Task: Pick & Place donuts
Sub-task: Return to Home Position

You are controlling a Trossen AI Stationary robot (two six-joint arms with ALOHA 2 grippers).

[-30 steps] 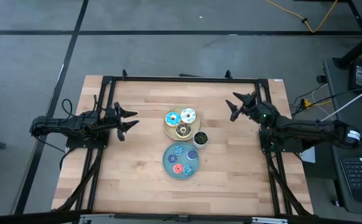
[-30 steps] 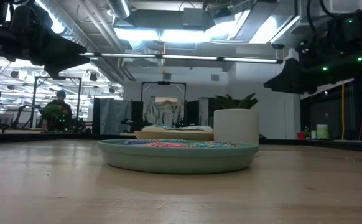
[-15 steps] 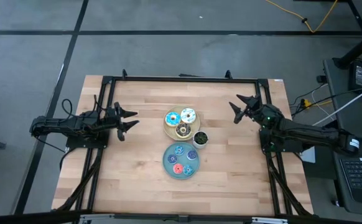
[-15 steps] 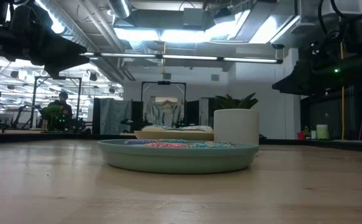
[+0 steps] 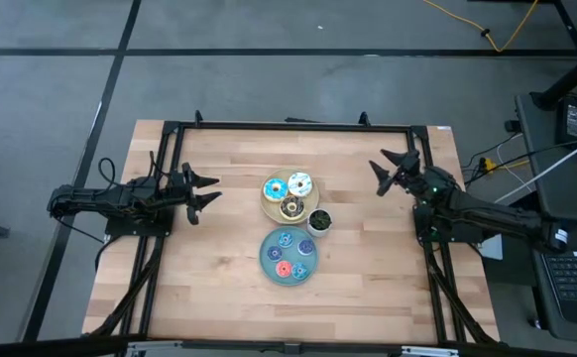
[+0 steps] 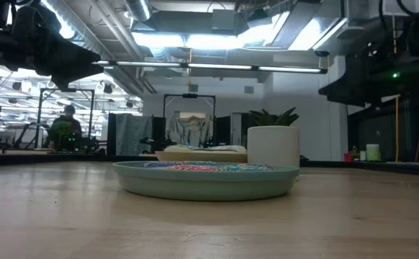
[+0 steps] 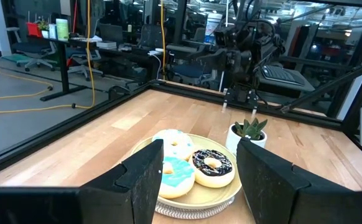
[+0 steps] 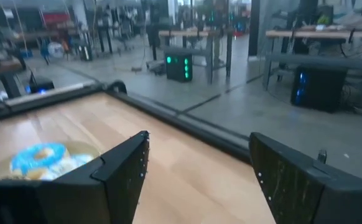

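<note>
**Q:** So, all finished?

**A:** Pretty much. My right pincer [image 5: 381, 172], wide and empty, just pulled back toward the worktop [image 5: 219, 258] edge. My left pincer [image 5: 209, 188] waits, wide too. The big donuts [image 5: 289, 195] sit on the cream plate [image 5: 268, 207].

Low view: blue plate [image 6: 206, 181] rim masks the tiny donuts [image 6: 209, 167], only a colour strip shows. Cream plate [image 6: 195, 155] hides the large donuts [image 5: 291, 206] partly. High view: tiny ones small but countable. Right wrist view: blurred, light-blue donut [image 8: 39, 157] partly behind right end effector [image 8: 198, 137] finger [image 8: 116, 174].
</note>
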